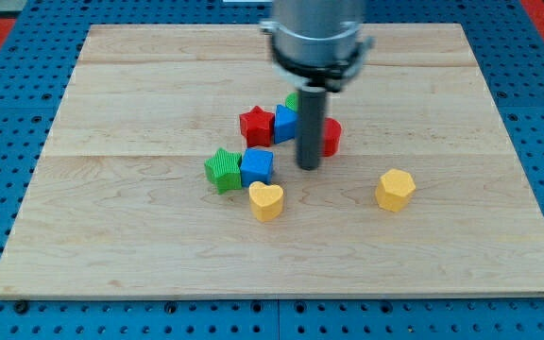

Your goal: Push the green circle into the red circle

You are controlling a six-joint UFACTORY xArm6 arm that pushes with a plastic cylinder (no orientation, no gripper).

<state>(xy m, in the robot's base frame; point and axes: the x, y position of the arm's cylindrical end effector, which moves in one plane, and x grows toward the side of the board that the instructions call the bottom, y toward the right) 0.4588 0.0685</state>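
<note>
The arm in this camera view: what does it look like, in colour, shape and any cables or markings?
Only its lower part shows, entering from the view's top. A wide grey metallic cylinder ends in a darker ring-shaped collar. From it hangs a straight dark rod, round in section, ending at my tip. No claw, cables or markings are visible.

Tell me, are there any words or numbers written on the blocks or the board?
None: no words, numbers, labels or signs show anywhere in this view.
The wooden board is plain.
The blocks are plain too: red star, green star, blue cube, yellow heart, yellow hexagon.
My tip and the metal part above it carry no marking that can be read.
</note>
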